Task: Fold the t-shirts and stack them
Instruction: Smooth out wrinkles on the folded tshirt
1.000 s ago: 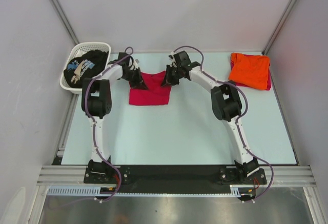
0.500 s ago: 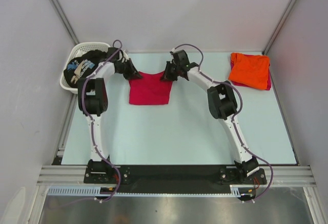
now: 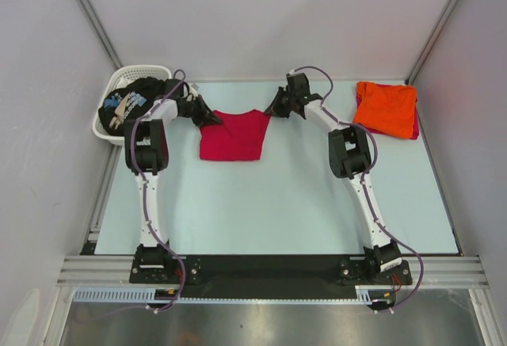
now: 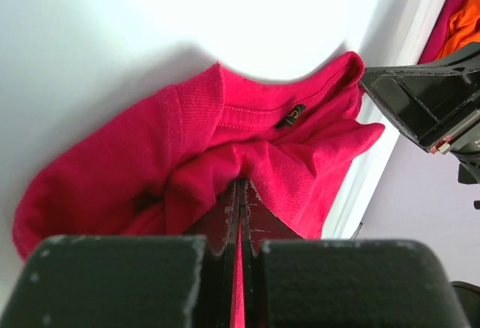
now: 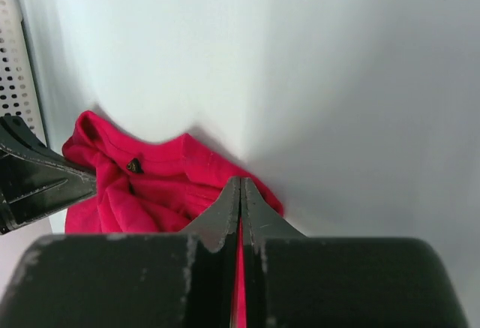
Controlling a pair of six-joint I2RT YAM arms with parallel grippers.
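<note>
Left claw [image 4: 240, 187] is pinched together on one shoulder corner of the plain crimson-red cloth t-shirt [image 3: 231, 136]; the right claw [image 5: 240, 184] is clamped on the other. The shirt lies near the far edge of the pale surface [image 3: 285, 203], left of centre. It looks light and limp, likely to sag or bunch, so those corners seem the sensible hold. Both arms reach far forward, wrists angled inward toward each other.

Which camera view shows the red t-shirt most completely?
The top external view: the red t-shirt shows its whole outline, with the left hand and right hand pinching its far corners. Each wrist view shows only bunched red cloth near the collar, gripped by its own hand.
</note>
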